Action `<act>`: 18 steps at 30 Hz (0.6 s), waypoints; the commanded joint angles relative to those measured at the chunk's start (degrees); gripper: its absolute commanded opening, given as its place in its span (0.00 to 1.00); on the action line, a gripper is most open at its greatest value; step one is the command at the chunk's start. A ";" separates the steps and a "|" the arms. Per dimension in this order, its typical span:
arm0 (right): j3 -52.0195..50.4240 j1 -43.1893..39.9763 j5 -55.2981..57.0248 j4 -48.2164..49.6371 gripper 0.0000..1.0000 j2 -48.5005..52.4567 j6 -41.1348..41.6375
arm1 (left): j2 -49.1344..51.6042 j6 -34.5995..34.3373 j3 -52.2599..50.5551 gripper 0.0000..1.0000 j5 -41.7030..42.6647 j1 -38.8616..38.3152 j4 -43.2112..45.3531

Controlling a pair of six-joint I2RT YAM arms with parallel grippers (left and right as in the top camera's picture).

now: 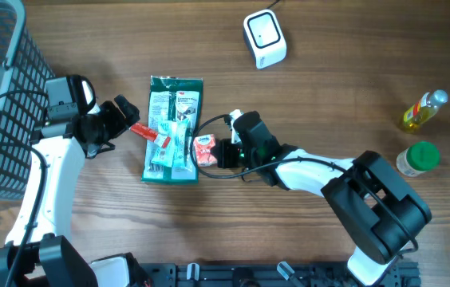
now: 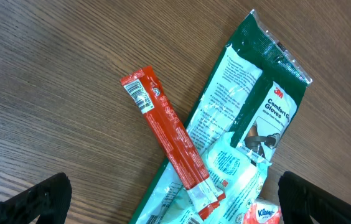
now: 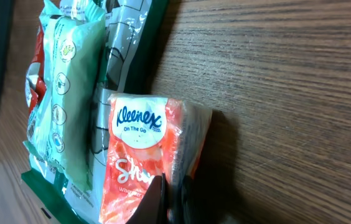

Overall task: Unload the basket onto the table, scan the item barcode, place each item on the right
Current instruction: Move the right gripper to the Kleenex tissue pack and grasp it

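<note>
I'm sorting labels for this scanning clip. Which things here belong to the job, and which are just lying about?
In the job: tissue pack, pinched by the right hand; white scanner.
Lying about: glove pack, red packet, wipes, yellow bottle, green-lidded jar, basket.

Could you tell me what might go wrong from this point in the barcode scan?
The right gripper is shut at the very edge of the Kleenex pack; so thin a pinch, if it holds at all, could slip on lifting.
The pack lies against the glove packet, so pulling it away might drag that packet along.
</note>
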 commanded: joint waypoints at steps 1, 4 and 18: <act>-0.09 -3.43 -9.55 0.15 0.04 -0.22 -0.44 | -0.35 -0.31 0.57 1.00 0.28 0.04 0.15; -0.11 -12.35 -29.31 0.13 0.04 -4.44 -0.44 | -0.35 -0.31 0.57 1.00 0.28 0.04 0.15; -0.11 -32.72 -74.14 -0.39 0.04 -6.05 -4.68 | -0.35 -0.31 0.57 1.00 0.28 0.04 0.15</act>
